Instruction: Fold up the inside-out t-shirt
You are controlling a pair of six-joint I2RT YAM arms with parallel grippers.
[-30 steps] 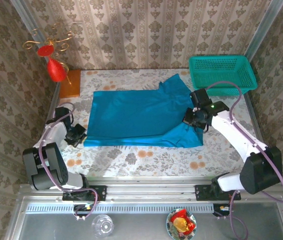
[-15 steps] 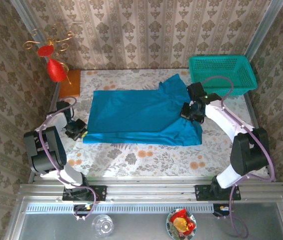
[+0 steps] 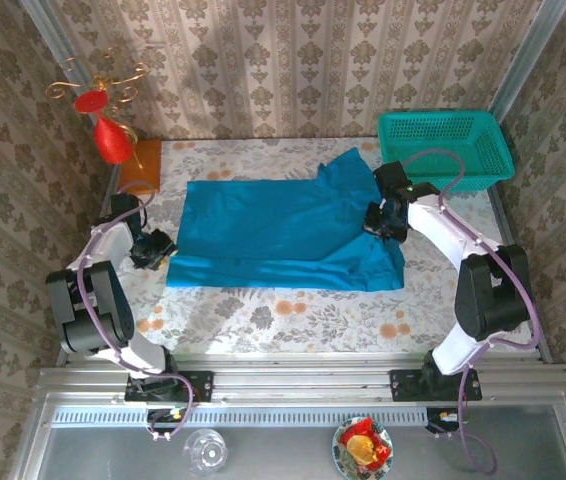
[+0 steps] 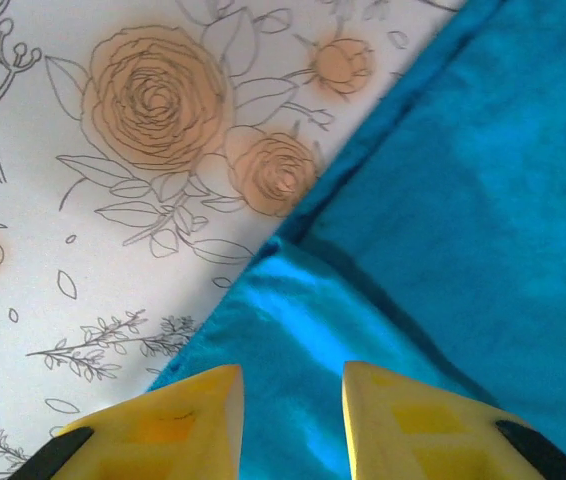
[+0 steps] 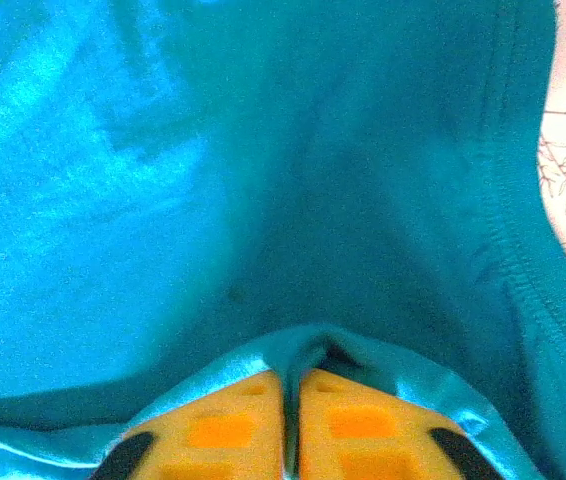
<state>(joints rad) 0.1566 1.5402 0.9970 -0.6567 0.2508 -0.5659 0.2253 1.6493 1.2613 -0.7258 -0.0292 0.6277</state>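
Landmark: teal mesh basket [image 3: 391, 150], at far-R corner of the floral table [image 3: 263, 310]. Blue t-shirt [image 3: 273, 230] lies flat on the table, L of the basket & a bit nearer the arm bases. Its far-R flap comes up just beside the basket's L wall; can't tell if they touch. Shirt's near edge is doubled over in a long fold.

R gripper [image 3: 381, 222] sits on the shirt end closest to the basket, just in front of the basket's near-L corner. Wrist cam: yellow fingers [image 5: 223, 430] clenched w/ only a hairline slit btwn them, and a pucker of blue cloth pinched up at the tips. Stitched hem [image 5: 508, 200] runs along the cloth edge there.

L gripper [image 3: 155, 250] is at the shirt end farthest from the basket, well apart from it. Wrist cam: its fingers [image 4: 188, 425] stand parted, gripping nothing. The folded cloth corner lies under the gap, w/ peach roses [image 4: 153, 100] of the table cover just beside it.
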